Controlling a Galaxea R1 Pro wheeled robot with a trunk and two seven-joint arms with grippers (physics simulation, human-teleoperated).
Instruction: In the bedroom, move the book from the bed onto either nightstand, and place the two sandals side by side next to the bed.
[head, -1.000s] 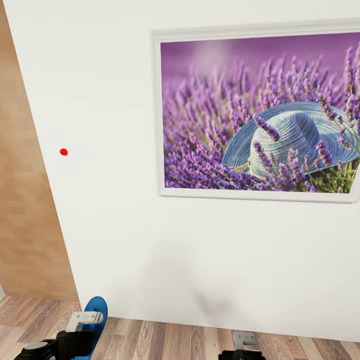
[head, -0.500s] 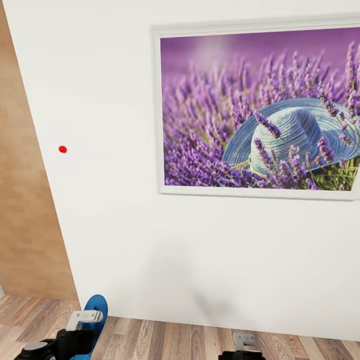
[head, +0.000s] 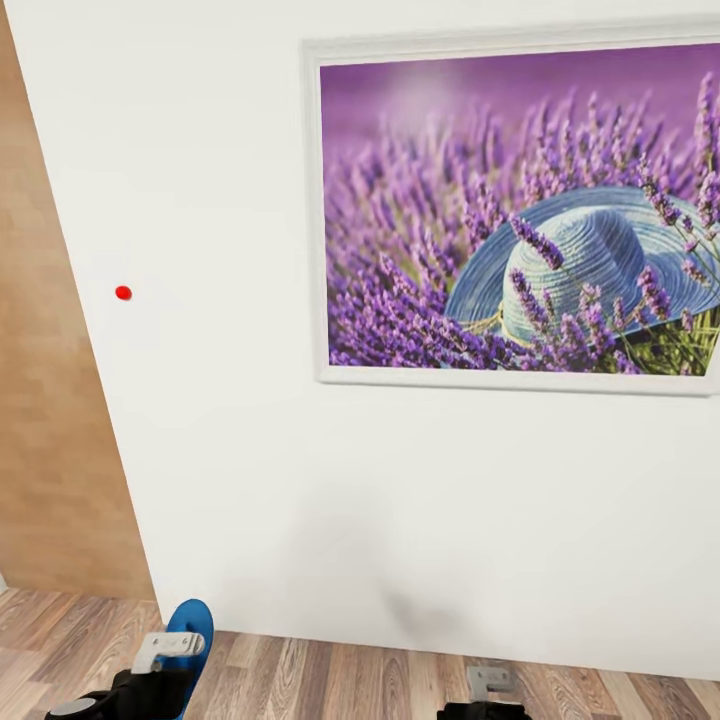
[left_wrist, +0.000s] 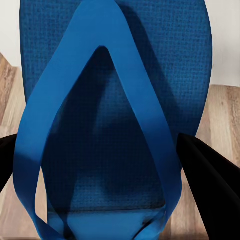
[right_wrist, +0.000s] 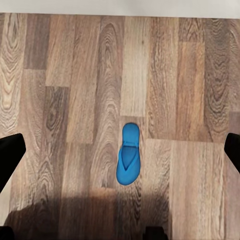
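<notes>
The left gripper (head: 160, 655) clasps one blue sandal (left_wrist: 112, 115) before a white wall (head: 230, 430) bearing a lavender picture (head: 515, 215). The right gripper (right_wrist: 120, 150), fingers spread and holding nothing, hovers above the second sandal (right_wrist: 128, 160), which lies flat on the wood plank floor (right_wrist: 65, 100).

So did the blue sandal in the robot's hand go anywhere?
Cannot tell: the sandal sits slightly lower in the head view, but the red dot rose, so the camera moved.

Home: framed lavender picture (head: 515, 210), plank floor (right_wrist: 75, 100)
</notes>
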